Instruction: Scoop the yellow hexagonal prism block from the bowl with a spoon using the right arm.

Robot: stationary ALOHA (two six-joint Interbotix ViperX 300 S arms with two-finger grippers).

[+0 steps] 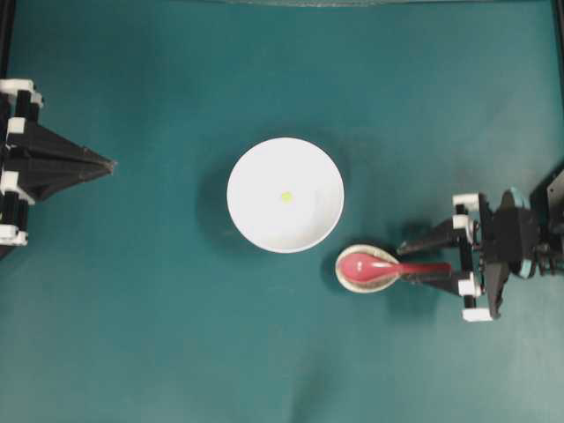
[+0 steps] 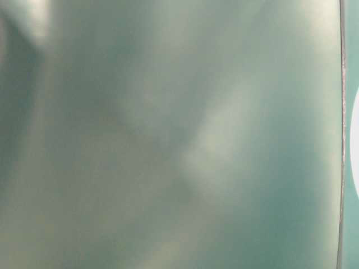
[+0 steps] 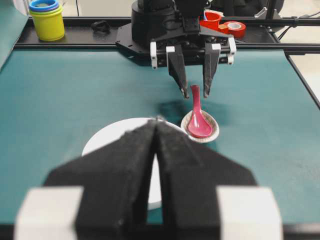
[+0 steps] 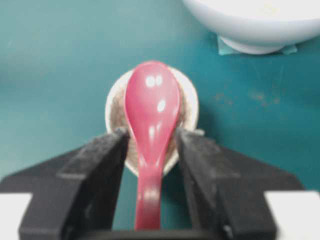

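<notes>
The right gripper [image 4: 150, 150] has its jaws wide apart, one on each side of the spoon [image 4: 151, 115] handle. In the right wrist view a gap shows between each finger and the handle, so the spoon is straddled, not clamped. Seen from the left wrist camera, the fingertips [image 3: 185, 91] point down and sit on either side of the handle's raised end. From overhead the right gripper [image 1: 421, 258] reaches in from the right edge, fingers aimed toward the middle of the table [image 1: 176, 335].

The spoon [image 1: 374, 266] is pink-red and glossy. Its scoop rests in a small speckled dish [image 1: 346, 276], and its handle sticks out over the dish rim toward the right arm [image 1: 507, 242]. The dish [image 3: 212, 131] sits just beside the bowl's lower right side; whether the two touch is hard to tell.

The bowl [image 1: 256, 211] is white and round, near the table's centre. The yellow block [image 1: 285, 196] lies inside it, close to the middle of its floor, well apart from the spoon. In the right wrist view only the bowl's [image 4: 240, 30] near wall and foot show at the top edge.

The left gripper [image 1: 104, 164] sits at the left edge, well away from the bowl, its jaws pressed together to a point. The left wrist view shows the same: the two black fingers [image 3: 135, 165] meet along a thin seam.

Beyond the table's far edge in that view stand stacked yellow and blue cups [image 3: 46, 19] and a red tape roll [image 3: 235, 27]. The table-level view is a blur of green and tells nothing.
</notes>
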